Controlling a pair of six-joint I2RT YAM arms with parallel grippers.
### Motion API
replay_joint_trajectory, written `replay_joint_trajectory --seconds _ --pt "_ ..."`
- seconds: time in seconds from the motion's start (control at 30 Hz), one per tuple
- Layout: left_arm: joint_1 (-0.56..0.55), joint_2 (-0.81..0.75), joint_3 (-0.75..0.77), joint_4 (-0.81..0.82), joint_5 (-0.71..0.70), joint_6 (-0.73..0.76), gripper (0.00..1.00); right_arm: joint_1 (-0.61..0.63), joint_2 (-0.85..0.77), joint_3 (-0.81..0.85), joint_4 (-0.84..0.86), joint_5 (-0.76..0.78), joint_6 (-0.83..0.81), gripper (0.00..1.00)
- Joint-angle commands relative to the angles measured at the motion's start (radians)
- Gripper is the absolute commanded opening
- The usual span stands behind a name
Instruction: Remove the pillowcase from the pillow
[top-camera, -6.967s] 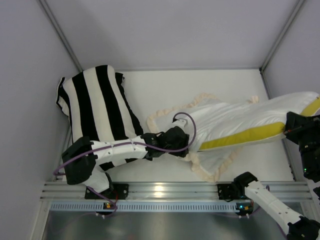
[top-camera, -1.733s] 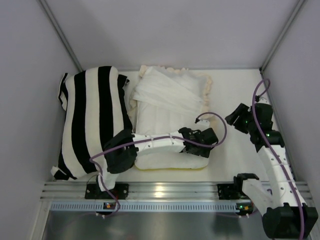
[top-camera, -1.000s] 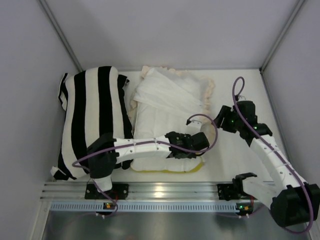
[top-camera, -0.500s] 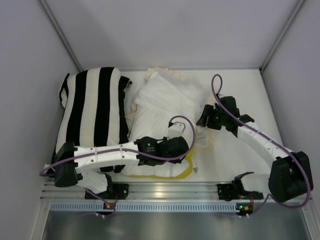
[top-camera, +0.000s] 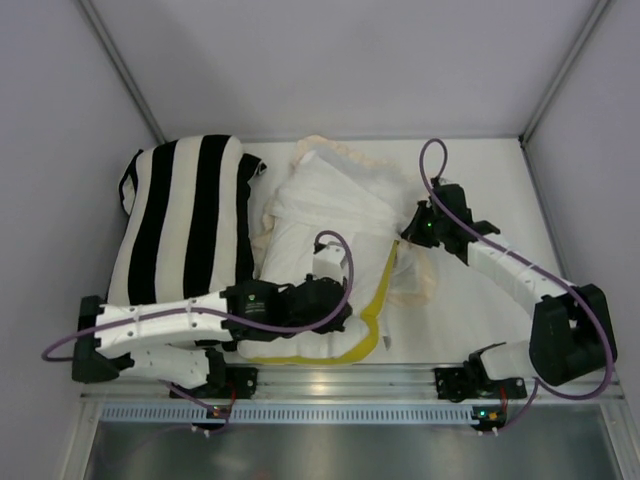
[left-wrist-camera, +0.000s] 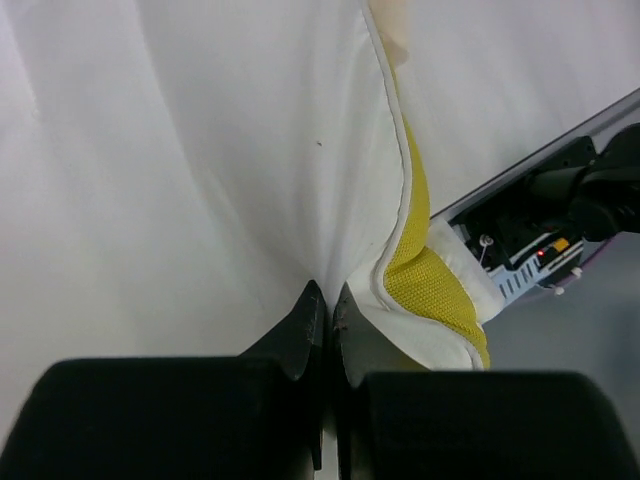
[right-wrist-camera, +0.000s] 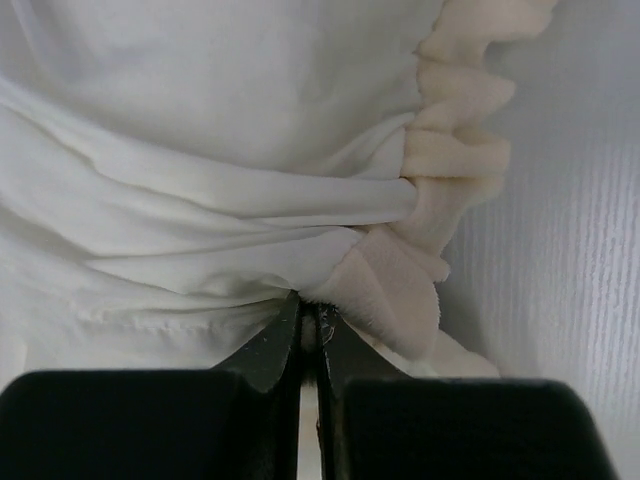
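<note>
With the left gripper (left-wrist-camera: 325, 300) pinching the pillow (left-wrist-camera: 200, 150) and the right gripper (right-wrist-camera: 308, 318) pinching the pillowcase (right-wrist-camera: 200, 210), draw them apart steadily.

The white, yellow-banded pillow (top-camera: 372, 318) is laid mid-table, its far part overlain by the crumpled, cream-frilled pillowcase (top-camera: 338, 195).

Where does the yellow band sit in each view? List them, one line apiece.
Top external: band curves at lower centre, right of the left gripper.
Left wrist: right of centre, just right of the fingertips.
Right wrist: not in view.
Shared landmark: rail, in top and left wrist views.
</note>
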Motion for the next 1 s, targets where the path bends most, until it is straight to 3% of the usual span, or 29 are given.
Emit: replay_joint_trajectory --seconds 0.0,0.27,0.5,0.7,0.97 --pt "-0.031 -0.167 -0.008 0.028 -0.007 -0.002 0.0 0.009 0.023 0.125 0.057 0.169 0.003 0.0" --pt "-0.032 -0.496 -0.1 0.025 0.025 0.007 0.0 -0.089 0.151 0.324 -0.031 0.272 0.002 0.0" --pt "-0.032 -0.647 -0.133 0.022 0.023 0.014 0.0 -0.224 0.263 0.453 -0.064 0.278 -0.014 0.0" --pt "-0.032 -0.684 -0.127 0.003 0.003 0.018 0.0 -0.241 0.333 0.492 -0.071 0.241 -0.029 0.0" --pt "-0.032 -0.686 -0.095 -0.015 -0.03 0.014 0.0 -0.282 0.29 0.513 -0.113 0.346 -0.027 0.0"
